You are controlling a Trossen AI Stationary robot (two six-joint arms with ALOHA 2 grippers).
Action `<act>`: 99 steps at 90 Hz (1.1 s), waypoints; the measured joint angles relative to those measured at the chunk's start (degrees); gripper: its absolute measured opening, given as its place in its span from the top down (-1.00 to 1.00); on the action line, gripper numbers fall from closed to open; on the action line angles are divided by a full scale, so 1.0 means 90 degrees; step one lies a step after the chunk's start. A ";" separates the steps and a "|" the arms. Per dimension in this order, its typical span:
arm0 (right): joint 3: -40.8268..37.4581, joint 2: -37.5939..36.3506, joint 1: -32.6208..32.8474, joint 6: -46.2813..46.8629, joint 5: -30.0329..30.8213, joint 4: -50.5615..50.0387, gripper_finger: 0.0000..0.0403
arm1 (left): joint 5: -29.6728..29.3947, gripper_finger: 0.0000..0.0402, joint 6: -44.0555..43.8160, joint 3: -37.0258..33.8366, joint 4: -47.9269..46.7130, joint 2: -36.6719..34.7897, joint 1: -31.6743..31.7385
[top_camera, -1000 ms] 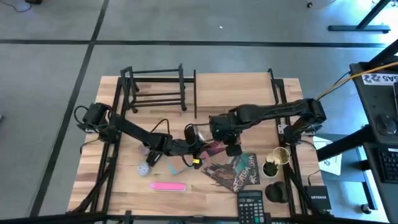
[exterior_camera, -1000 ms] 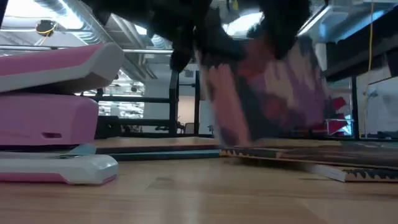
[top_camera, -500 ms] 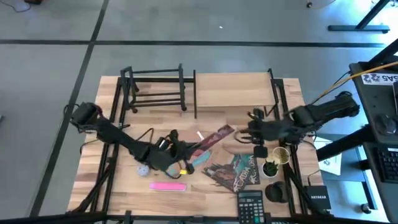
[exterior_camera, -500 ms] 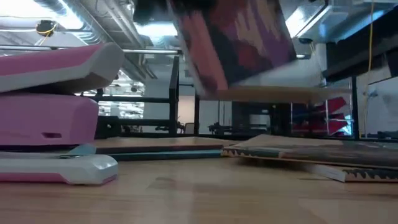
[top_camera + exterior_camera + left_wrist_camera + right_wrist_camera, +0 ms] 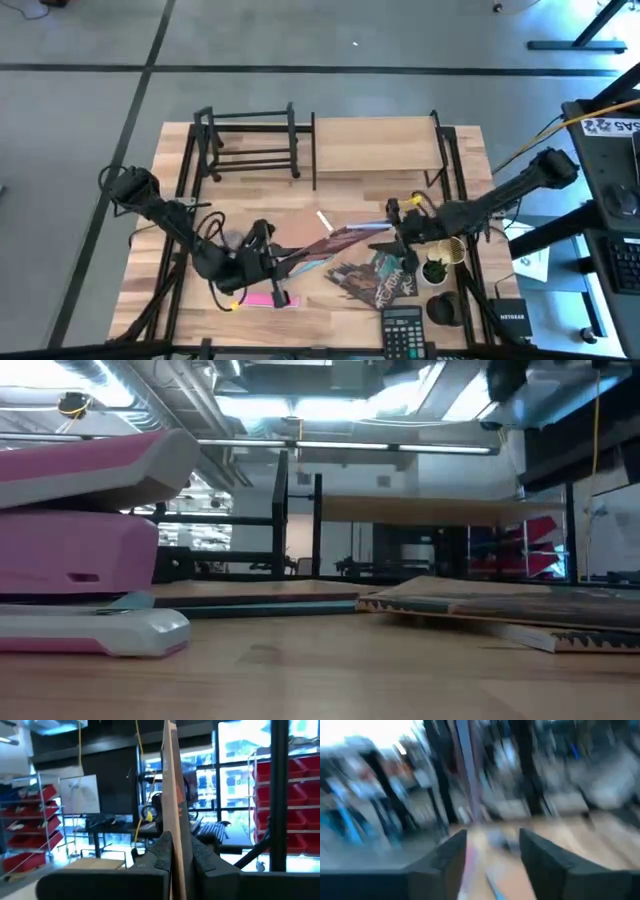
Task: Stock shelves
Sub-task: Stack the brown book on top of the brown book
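Up at the far edge of the tabletop (image 5: 400, 190) stand the two shelves: the low black metal-bar rack (image 5: 250, 143) on the left and, just beside it, the small single-board wooden shelf (image 5: 378, 148) on thin black posts. In the low view the shelf's light board (image 5: 430, 510) runs level across the background, with the rack's bars (image 5: 215, 520) to its left.

Nearer the middle, a thin book (image 5: 335, 240) is held edge-on above the table. The left gripper (image 5: 268, 262) is clamped on its lower-left end; the left wrist view shows the book's edge (image 5: 174, 795) rising straight up between the two dark fingers (image 5: 159, 857), pinched tight. The right gripper (image 5: 395, 232) sits at the book's other end, and its wrist view shows the fingers (image 5: 445, 862) spread apart with a clear gap, but the blur hides whether they touch the book.

Below the book lie patterned magazines (image 5: 380, 275), a pink stapler (image 5: 268, 299), a calculator (image 5: 405, 328), a small potted plant (image 5: 435, 268) and a round cup (image 5: 452, 250).
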 joint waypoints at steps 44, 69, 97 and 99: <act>0.1404 0.1453 -0.0005 -0.1675 -0.0443 0.0687 -0.01 | 0.0528 1.00 -0.0301 0.0000 -0.0019 0.0012 0.0354; 0.1859 0.1360 -0.0005 -0.1506 -0.0253 -0.0289 0.93 | 0.0314 1.00 -0.0275 0.0010 -0.0152 0.0012 0.0261; 0.4478 0.1029 -0.0208 -0.0538 -0.0300 -0.7382 0.98 | -0.0869 0.59 -0.0149 0.0004 -0.1352 0.0017 -0.0066; 0.4637 0.1047 -0.0259 -0.0407 -0.0383 -0.7809 0.99 | -0.1005 0.56 -0.0160 0.0007 -0.1416 0.0007 -0.0096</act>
